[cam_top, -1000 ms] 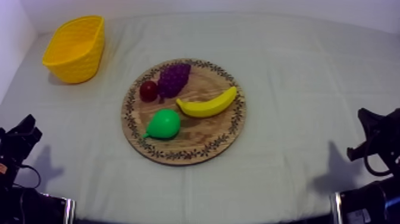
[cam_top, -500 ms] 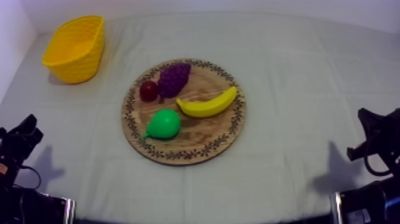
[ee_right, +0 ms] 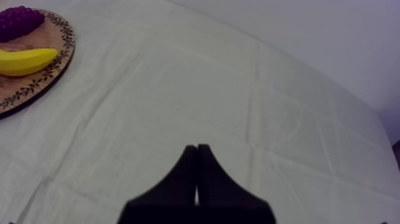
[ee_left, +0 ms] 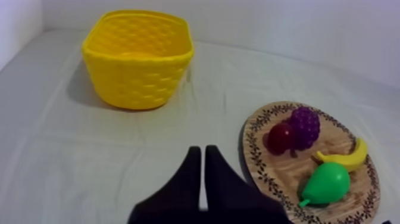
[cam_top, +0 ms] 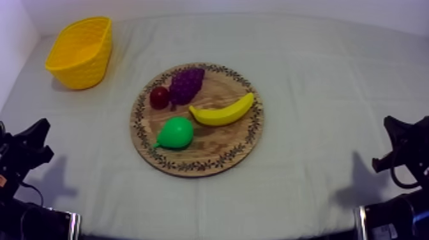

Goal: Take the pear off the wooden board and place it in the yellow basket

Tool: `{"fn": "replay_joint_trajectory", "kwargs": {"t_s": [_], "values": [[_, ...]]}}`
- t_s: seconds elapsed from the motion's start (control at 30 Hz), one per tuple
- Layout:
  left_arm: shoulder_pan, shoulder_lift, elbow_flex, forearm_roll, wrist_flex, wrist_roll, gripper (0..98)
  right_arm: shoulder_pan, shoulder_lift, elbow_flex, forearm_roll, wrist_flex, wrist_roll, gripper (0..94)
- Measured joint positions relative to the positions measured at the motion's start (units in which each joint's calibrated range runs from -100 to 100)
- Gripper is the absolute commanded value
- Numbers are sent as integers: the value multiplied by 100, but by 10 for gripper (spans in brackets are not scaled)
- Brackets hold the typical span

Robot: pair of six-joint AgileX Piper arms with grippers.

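The pear (cam_top: pixel 175 133) lies near-left on the board (cam_top: pixel 217 145), basket (cam_top: pixel 80 51) far left. It looks light, hard and slick, so I'd clasp its fat belly. My left gripper (ee_left: pixel 199 156) and right gripper (ee_right: pixel 196 150) are both pinched narrow, holding nothing.

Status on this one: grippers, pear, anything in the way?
Left gripper shut, empty, short of the wooden board. Right gripper shut, empty, over cloth. Pear on board, untouched. Small red fruit and grapes lie between pear and yellow basket.
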Motion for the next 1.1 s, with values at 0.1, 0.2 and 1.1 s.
{"fn": "replay_joint_trajectory", "kwargs": {"t_s": [0.1, 0.2, 1.1], "values": [[61, 269, -185, 299, 33, -269, 0, 0, 0, 0, 0, 0, 0, 4], [89, 567, -469, 563, 161, -560, 0, 0, 0, 0, 0, 0, 0, 4], [617, 4051, -5174, 933, 3724, -1852, 0, 0, 0, 0, 0, 0, 3, 4]]}}
